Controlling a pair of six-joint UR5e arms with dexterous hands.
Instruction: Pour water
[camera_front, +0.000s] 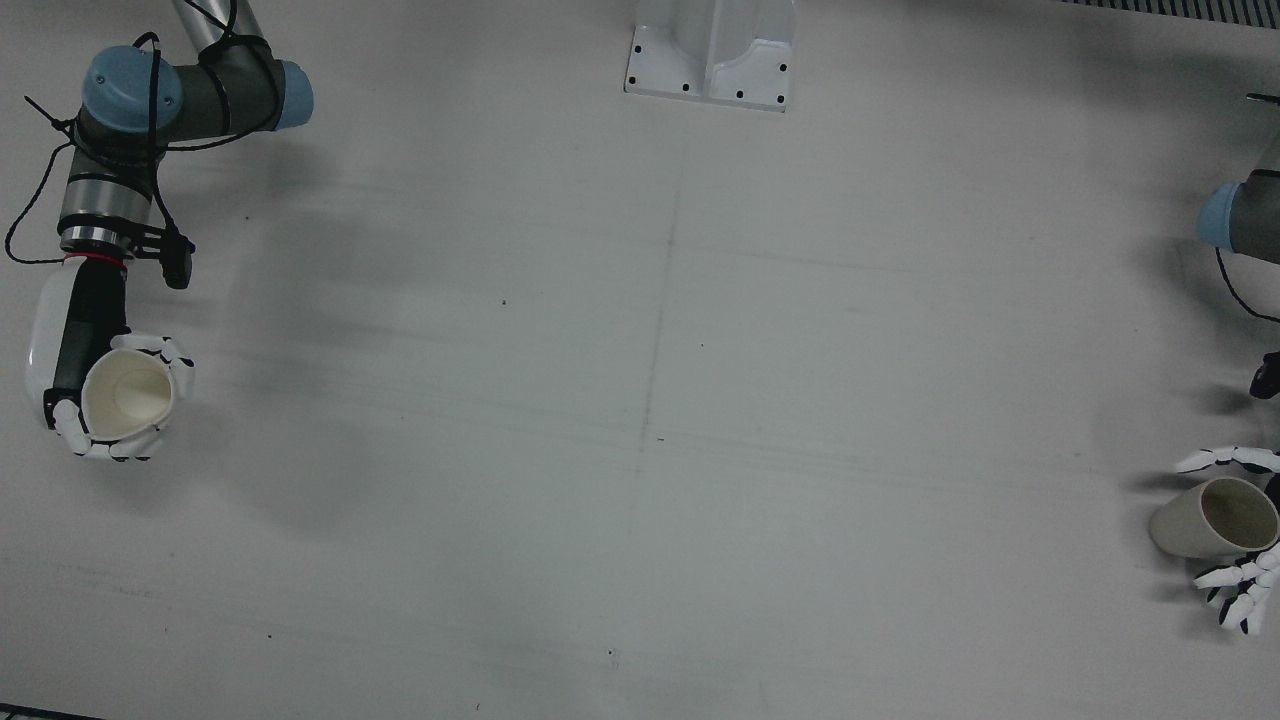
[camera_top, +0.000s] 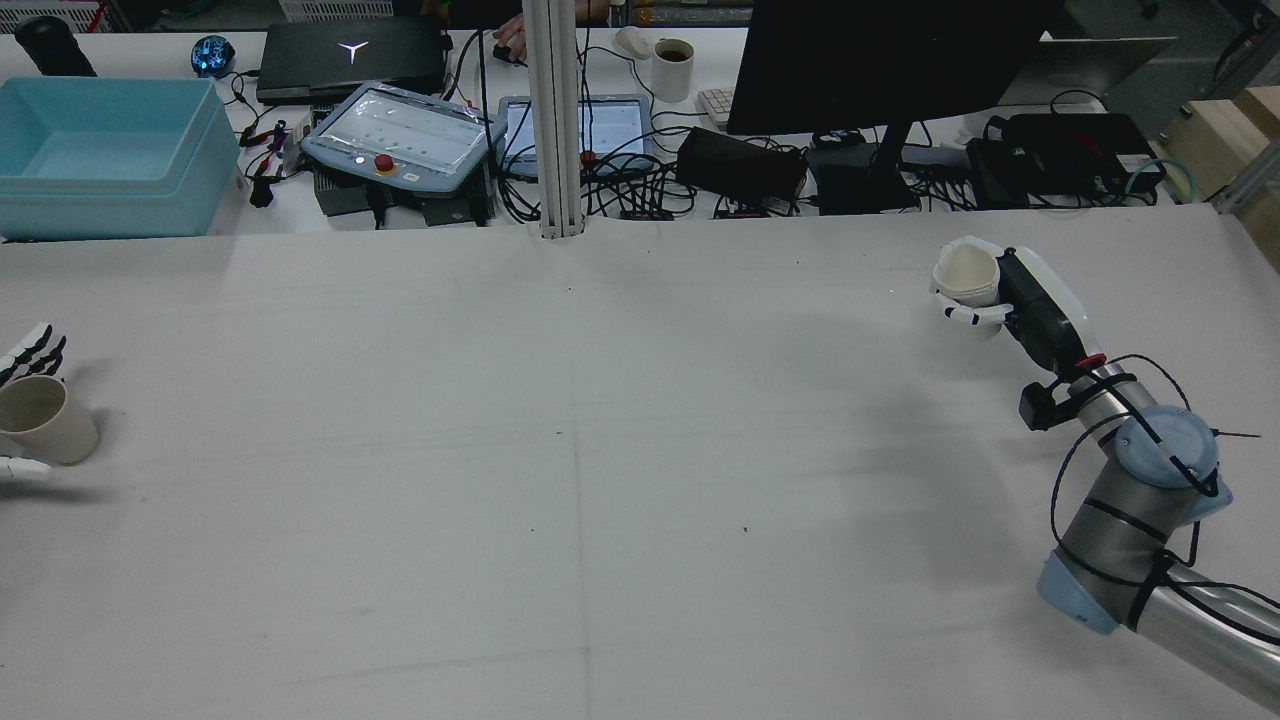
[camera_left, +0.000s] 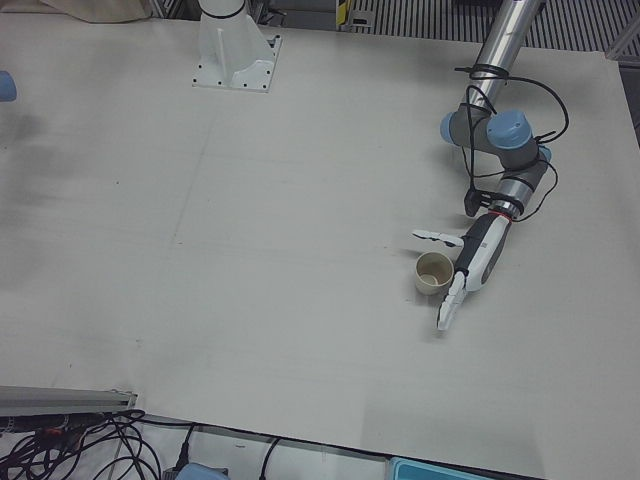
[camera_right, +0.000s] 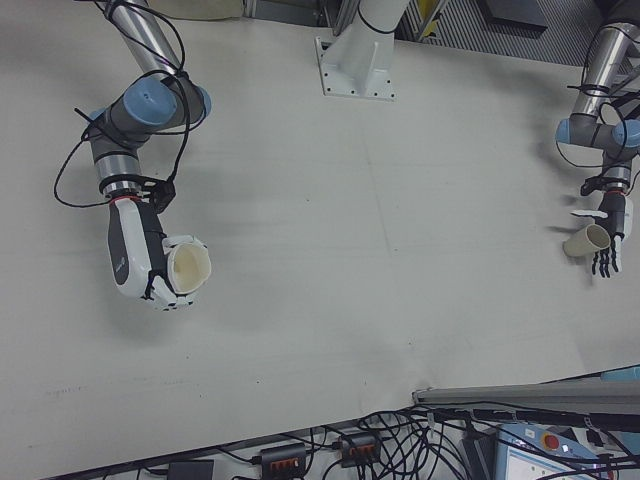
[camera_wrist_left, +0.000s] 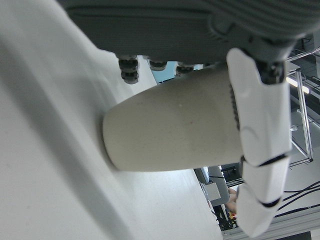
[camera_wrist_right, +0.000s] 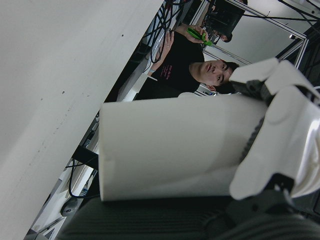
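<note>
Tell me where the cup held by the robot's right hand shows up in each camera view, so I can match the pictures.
Front view: far left, white cup in the right hand.
Rear view: right side, upper middle.
Left-front view: not in it.
Right-front view: left, mid-height.
Left hand view: not in it; the cup there is the other one.
Right hand view: fills the centre.
Shared landmark: the white pedestal, also in the right-front view.

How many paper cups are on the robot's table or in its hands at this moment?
2. One white paper cup is held in the right hand, off the table. One beige paper cup stands on the table between the open left hand's fingers. None seems hidden.
</note>
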